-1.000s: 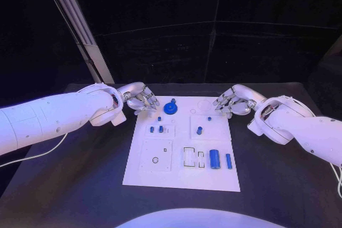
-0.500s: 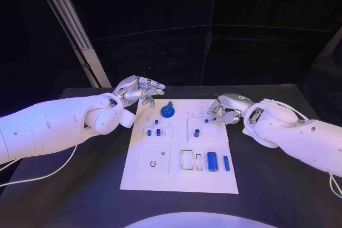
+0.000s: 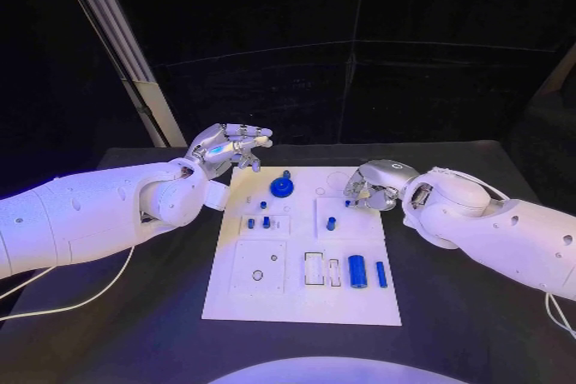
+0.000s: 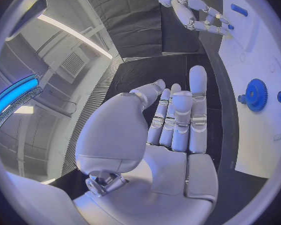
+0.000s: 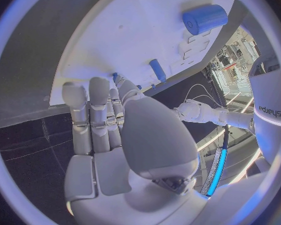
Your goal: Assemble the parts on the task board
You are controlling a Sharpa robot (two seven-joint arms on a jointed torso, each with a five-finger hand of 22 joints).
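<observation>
The white task board [image 3: 300, 296] lies in the middle of the table. A blue gear [image 3: 282, 187] [image 4: 256, 94] stands near its far edge. Small blue pegs [image 3: 258, 222] stand left of centre, and another peg [image 3: 330, 224] stands right of centre. A thick blue cylinder [image 3: 358, 270] [image 5: 205, 18] and a thinner one [image 3: 380, 273] lie at the near right. My left hand [image 3: 234, 142] [image 4: 172, 130] hovers open above the board's far left corner, holding nothing. My right hand [image 3: 366, 188] [image 5: 109, 135] hangs over the far right of the board, fingertips beside a small blue peg [image 3: 350, 203] [image 5: 115, 77].
The black table [image 3: 144, 317] surrounds the board. A slanted metal post [image 3: 132, 67] rises behind the left arm. A white cable [image 3: 84, 292] trails across the table at the left. Empty cut-outs [image 3: 320, 267] show in the board's near half.
My left hand has lifted up and back off the board's far left corner. My right hand has moved in over the board's far right, down toward the small blue peg.
</observation>
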